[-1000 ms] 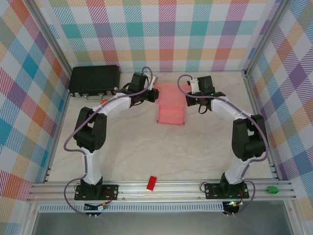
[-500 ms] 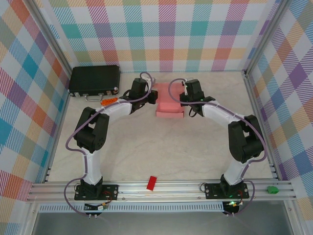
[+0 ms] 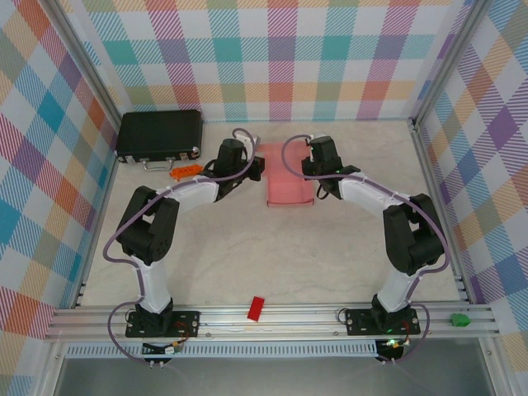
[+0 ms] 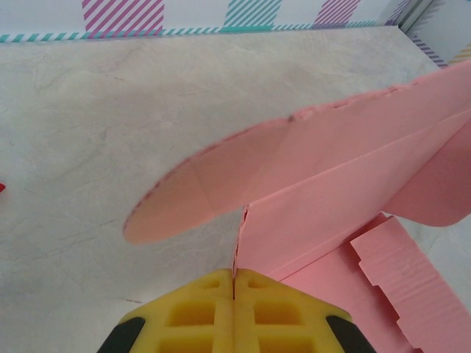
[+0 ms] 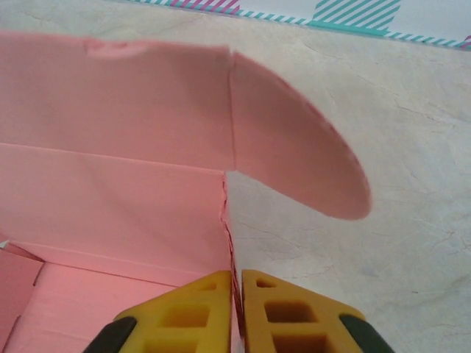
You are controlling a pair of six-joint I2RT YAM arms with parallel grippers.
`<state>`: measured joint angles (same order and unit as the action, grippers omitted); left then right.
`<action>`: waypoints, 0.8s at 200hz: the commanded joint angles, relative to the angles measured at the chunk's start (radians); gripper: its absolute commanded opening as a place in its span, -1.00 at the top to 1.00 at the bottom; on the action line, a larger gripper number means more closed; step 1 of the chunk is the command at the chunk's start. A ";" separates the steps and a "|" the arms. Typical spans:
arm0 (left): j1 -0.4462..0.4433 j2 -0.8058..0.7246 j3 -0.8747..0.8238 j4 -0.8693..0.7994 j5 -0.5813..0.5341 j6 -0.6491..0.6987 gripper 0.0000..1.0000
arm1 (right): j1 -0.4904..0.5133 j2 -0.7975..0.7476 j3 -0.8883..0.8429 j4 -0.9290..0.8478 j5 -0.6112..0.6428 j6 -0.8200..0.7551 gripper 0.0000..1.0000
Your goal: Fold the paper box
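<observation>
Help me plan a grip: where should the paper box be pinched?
Pinch the paper box at its raised side wall beside the rounded flap, coming from the right: that wall stands thin and upright, so jaws can straddle it.

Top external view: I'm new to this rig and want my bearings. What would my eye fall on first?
The light-pink paper box, partly folded, lies toward the far middle of the table, with the left gripper and right gripper pinching its opposite sides. Next come the black case in the far left corner and a small red block by the near rail between the arm bases.
</observation>
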<state>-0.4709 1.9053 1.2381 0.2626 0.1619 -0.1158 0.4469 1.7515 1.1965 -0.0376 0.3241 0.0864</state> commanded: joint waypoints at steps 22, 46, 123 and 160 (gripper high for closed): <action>-0.012 -0.070 -0.046 0.028 0.003 0.025 1.00 | 0.007 -0.047 -0.011 -0.084 0.000 -0.036 0.47; -0.012 -0.078 -0.055 0.024 0.016 0.053 1.00 | -0.003 -0.076 -0.021 -0.139 -0.041 -0.032 0.20; -0.011 -0.063 -0.052 0.035 0.120 0.174 1.00 | -0.161 -0.153 -0.057 -0.263 -0.411 -0.060 -0.13; -0.007 -0.049 -0.021 -0.010 0.194 0.237 1.00 | -0.276 -0.044 0.051 -0.408 -0.627 -0.160 -0.12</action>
<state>-0.4709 1.8656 1.1919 0.2665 0.2756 0.0502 0.2241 1.6375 1.1721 -0.3248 -0.1146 0.0135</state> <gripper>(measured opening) 0.049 0.560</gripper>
